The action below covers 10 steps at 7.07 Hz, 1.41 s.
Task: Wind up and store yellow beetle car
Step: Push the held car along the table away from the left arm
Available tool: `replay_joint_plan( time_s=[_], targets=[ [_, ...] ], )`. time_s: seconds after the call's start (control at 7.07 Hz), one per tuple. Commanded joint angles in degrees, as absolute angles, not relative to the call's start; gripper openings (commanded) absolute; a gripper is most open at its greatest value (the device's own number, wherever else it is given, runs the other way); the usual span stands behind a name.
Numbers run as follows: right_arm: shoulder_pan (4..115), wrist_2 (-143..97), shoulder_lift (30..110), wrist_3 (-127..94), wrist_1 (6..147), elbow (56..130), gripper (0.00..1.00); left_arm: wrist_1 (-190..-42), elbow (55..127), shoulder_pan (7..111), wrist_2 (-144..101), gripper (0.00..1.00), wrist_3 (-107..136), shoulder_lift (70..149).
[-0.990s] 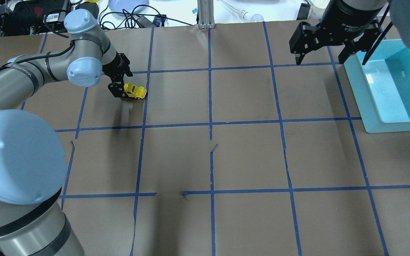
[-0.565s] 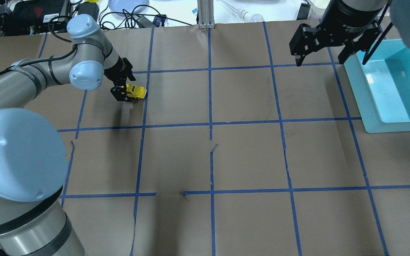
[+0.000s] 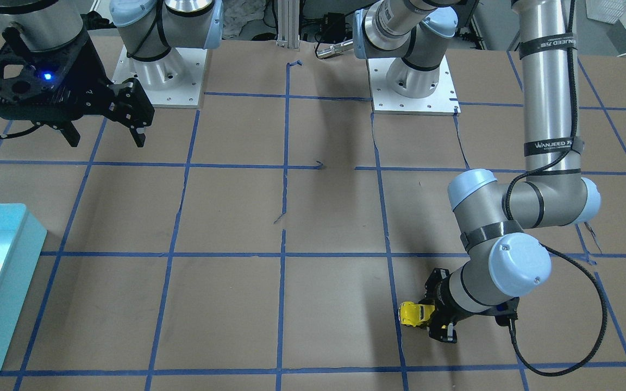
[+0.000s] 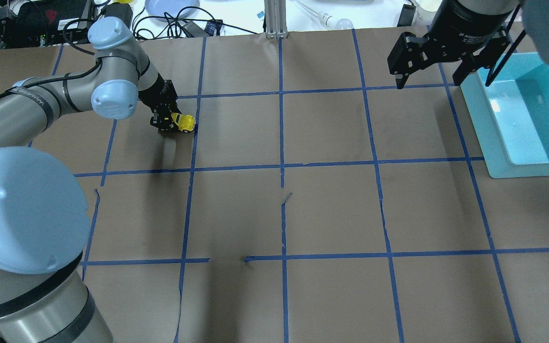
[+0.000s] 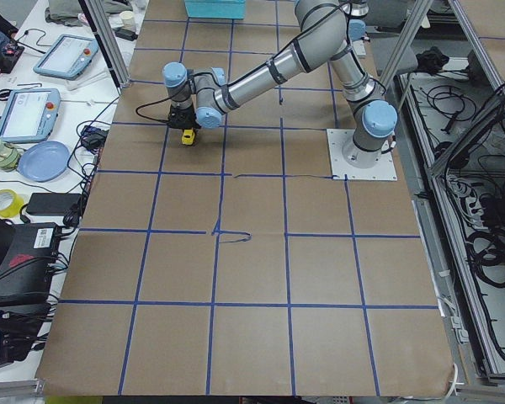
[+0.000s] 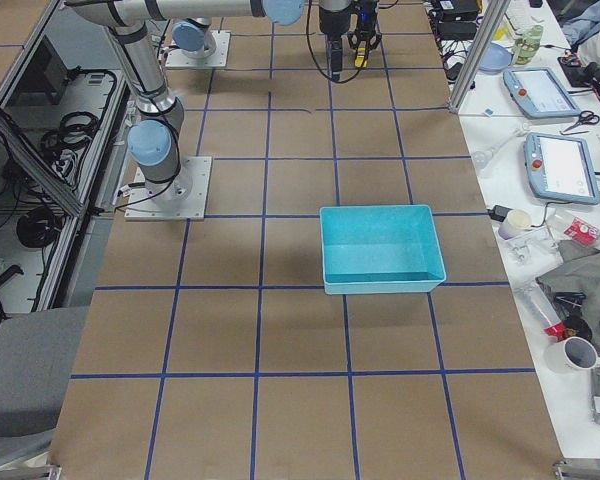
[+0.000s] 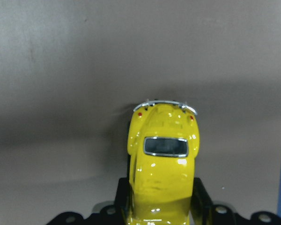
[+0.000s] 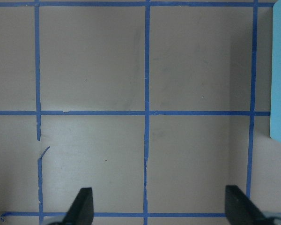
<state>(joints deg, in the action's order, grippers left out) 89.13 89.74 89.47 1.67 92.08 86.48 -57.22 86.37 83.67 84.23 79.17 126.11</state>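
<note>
While the word WANJEED is being shown in white on a black strap round the left arm's silver tube, the white print on the right gripper's black body is being rendered too small to be read with certainty.

The left gripper is being held low over the brown paper table. Its fingers are being pressed together on the sides of the yellow toy car. The car is being gripped by one end. Its other end, with a dark window, two red lights and a chrome bumper, is being pointed away from the wrist camera. From overhead, the car is being seen in a square on the robot's left side of the table, towards its far edge, just beside a line of blue tape. Whether its wheels are touching the paper cannot be told.

The right gripper is being hung above the table with its two fingers spread wide apart. Only taped paper is being seen between them in the wrist view. It is being held just beside the near corner of a teal bin. The bin is being seen at the robot's right end of the table, well apart from the car.
</note>
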Motion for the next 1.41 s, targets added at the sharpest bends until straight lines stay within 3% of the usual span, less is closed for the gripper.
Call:
replay_joint_plan(
  time_s=[0.0, 1.27],
  targets=[
    [89.1, 89.7, 89.5, 1.7, 92.1, 86.5, 1.0, -57.5, 85.9, 84.5, 81.4, 0.0, 82.8, 124.6],
    [89.0, 89.9, 89.7, 1.6, 92.1, 86.5, 1.0, -57.5, 86.8, 87.7, 74.2, 0.0, 90.3, 126.7]
  ],
)
